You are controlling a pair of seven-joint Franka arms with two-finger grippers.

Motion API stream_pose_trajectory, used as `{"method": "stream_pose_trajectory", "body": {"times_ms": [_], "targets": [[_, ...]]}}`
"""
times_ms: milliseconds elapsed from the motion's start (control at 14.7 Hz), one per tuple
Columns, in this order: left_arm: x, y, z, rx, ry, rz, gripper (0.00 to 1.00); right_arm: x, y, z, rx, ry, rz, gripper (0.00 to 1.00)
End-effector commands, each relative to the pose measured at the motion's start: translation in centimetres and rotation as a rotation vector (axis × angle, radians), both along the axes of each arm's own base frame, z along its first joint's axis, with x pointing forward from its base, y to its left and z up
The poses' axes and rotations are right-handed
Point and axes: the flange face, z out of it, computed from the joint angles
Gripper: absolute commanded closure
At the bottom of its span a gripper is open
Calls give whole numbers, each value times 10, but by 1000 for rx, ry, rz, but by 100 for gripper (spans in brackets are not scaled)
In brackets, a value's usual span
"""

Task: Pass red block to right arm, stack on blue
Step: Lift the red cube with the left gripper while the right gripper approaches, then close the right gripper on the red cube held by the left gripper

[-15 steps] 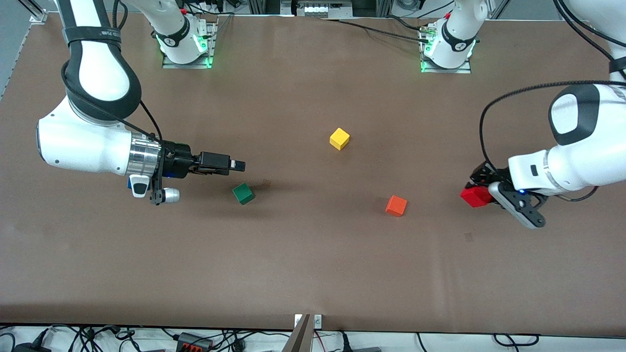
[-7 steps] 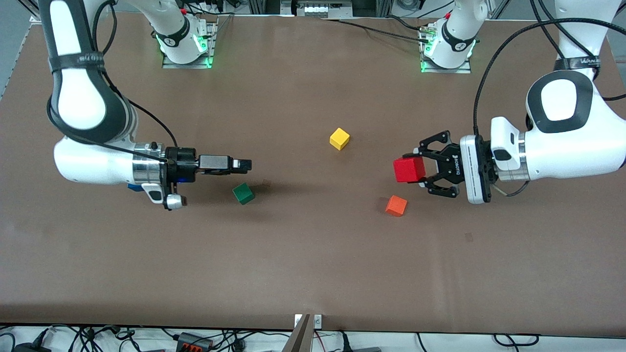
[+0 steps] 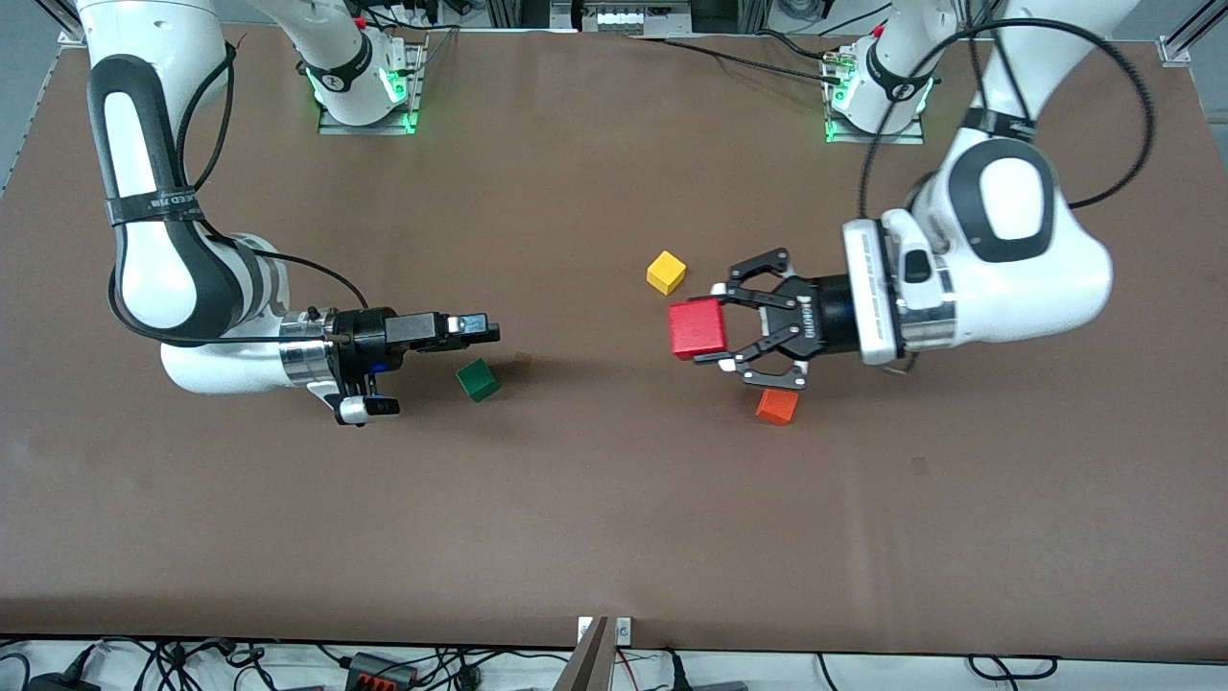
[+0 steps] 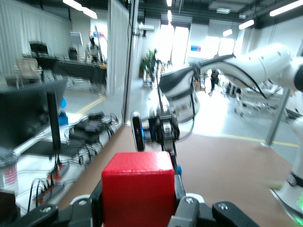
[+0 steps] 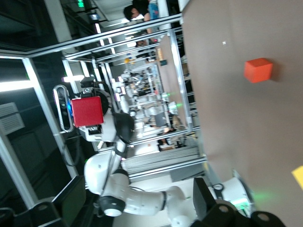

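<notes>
My left pincer (image 3: 715, 329) is clamped on the red block (image 3: 697, 328), holding it in the air with the orange cube (image 3: 777, 405) just under my fingers and the yellow cube (image 3: 666, 272) close by. My right pincer (image 3: 484, 332) hangs over the green cube (image 3: 477, 380), pointing toward the block; it is fully open.

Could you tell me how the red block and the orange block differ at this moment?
The red block is bright red; the orange block is orange. The red block is up in the air, clamped in the left tool, while the orange block lies free on the table, touched by nothing. In the front view the red block looks larger, being raised toward the camera. Both are plain matte cubes.
</notes>
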Motion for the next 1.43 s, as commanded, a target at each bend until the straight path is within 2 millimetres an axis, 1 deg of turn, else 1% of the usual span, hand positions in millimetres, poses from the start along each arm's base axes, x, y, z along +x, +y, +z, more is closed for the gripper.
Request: {"method": "stream_pose_trajectory", "body": {"times_ms": [0, 272, 341, 409, 545, 613, 817, 954, 1158, 1362], "targets": [[-4, -25, -7, -38, -47, 45, 82, 2, 6, 5, 65, 4, -13, 0], [-17, -71, -35, -46, -57, 112, 82, 3, 8, 10, 73, 2, -15, 0], [-22, -82, -41, -67, -58, 126, 82, 3, 9, 12, 75, 1, -16, 0], [-24, -87, -45, -71, -72, 138, 82, 4, 10, 13, 91, 4, -27, 0], [-35, -109, -53, -78, -55, 151, 82, 5, 14, 20, 123, 33, -43, 0], [-38, -113, -55, -79, -41, 170, 82, 4, 18, 21, 122, 49, -39, 0], [-37, -113, -60, -69, -65, 176, 82, 2, 27, 22, 119, 52, -32, 0], [-37, -113, -62, -70, -61, 178, 82, 0, 37, 30, 104, 71, -12, 0], [-37, -114, -61, -73, -62, 178, 82, 1, 47, 37, 90, 79, -14, 0], [-37, -113, -61, -70, -62, 180, 82, 4, 61, 45, 5, 42, -8, 0]]}}
